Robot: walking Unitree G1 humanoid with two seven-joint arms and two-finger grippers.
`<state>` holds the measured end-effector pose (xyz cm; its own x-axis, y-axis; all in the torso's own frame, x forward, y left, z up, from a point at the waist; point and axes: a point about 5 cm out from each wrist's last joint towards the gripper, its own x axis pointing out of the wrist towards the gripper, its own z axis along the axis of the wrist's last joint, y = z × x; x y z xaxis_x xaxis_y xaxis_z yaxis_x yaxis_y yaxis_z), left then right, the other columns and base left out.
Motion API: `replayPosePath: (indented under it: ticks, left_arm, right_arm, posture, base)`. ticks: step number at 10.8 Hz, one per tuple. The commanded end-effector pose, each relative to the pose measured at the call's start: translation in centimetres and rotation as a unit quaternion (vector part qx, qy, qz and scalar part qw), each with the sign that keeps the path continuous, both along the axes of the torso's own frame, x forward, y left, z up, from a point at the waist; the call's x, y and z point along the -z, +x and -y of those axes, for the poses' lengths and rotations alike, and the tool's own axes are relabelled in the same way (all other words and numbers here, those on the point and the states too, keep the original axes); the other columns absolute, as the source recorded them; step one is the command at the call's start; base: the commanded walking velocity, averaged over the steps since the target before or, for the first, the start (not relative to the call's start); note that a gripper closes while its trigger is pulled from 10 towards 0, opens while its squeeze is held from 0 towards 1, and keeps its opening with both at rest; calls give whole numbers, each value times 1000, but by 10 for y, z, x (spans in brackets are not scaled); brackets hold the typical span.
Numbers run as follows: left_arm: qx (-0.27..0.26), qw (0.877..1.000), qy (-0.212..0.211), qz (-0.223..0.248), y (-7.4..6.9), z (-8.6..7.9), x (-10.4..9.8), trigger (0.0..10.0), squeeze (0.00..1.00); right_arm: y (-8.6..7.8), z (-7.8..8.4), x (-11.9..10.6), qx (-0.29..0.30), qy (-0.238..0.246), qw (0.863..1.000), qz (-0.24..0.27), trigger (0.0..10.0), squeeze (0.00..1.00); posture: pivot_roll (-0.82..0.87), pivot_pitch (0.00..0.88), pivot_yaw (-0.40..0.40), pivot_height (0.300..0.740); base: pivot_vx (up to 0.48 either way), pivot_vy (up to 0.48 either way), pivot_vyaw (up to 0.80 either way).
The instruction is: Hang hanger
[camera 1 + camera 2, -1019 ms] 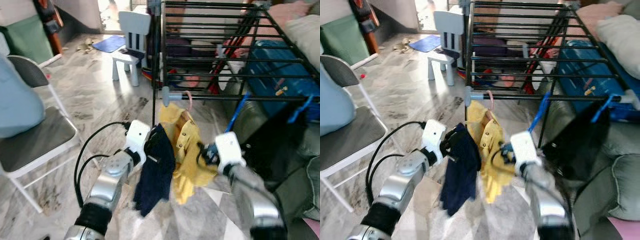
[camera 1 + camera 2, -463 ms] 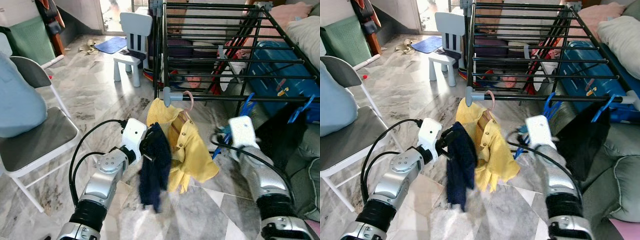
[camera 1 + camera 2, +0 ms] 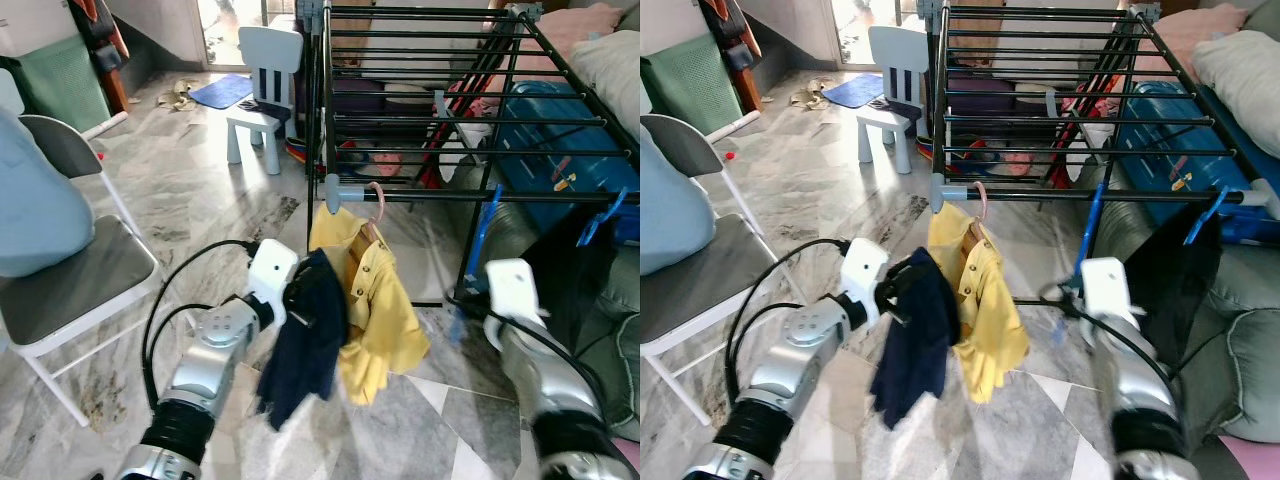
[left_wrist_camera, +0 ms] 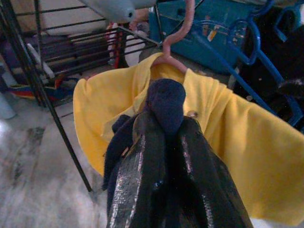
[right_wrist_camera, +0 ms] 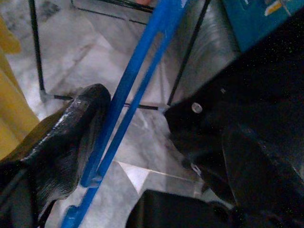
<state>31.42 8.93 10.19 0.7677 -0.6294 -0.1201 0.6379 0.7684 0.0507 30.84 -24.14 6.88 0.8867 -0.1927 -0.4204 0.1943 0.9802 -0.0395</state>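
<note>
A yellow shirt (image 3: 375, 305) hangs at the centre on a pink hanger (image 3: 377, 199), with a navy blue cloth (image 3: 310, 335) just left of it, under a black drying rack (image 3: 450, 100) at the top of the frame. At right are blue hangers (image 3: 482, 235), a black garment (image 3: 565, 270) and a blue suitcase (image 3: 560, 150). The floor (image 3: 180, 190) is grey-veined marble, with a white child's chair (image 3: 262, 85) at upper centre-left and a folding chair (image 3: 70, 270) with a dark grey seat on a white frame at left.

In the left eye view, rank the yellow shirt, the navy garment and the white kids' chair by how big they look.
1. Yellow shirt, largest.
2. Navy garment, held nearer the camera, so only apparently close behind.
3. White kids' chair, smallest, but farthest away.
</note>
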Motion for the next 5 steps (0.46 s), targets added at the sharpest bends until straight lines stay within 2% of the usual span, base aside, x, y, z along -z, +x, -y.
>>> replayPosePath:
  ticks: [1, 3, 5]
  left_arm:
    - [12, 1000, -2, 14, 3, 4, -8, 10000, 0]
    - [6, 1000, -1, 14, 3, 2, -7, 10000, 0]
    - [12, 1000, 3, 13, 2, 5, -5, 10000, 0]
  right_arm:
    - [-1, 8, -7, 14, -2, 1000, 11, 10000, 0]
    - [-5, 16, -10, 16, -11, 1000, 21, 10000, 0]
    - [3, 16, -18, -20, -28, 999, 32, 10000, 0]
  posture:
    - [44, 0, -6, 740]
    - [41, 0, -8, 740]
    - [37, 0, -6, 740]
  base:
    - [0, 0, 0]
    - [0, 0, 0]
    - [0, 0, 0]
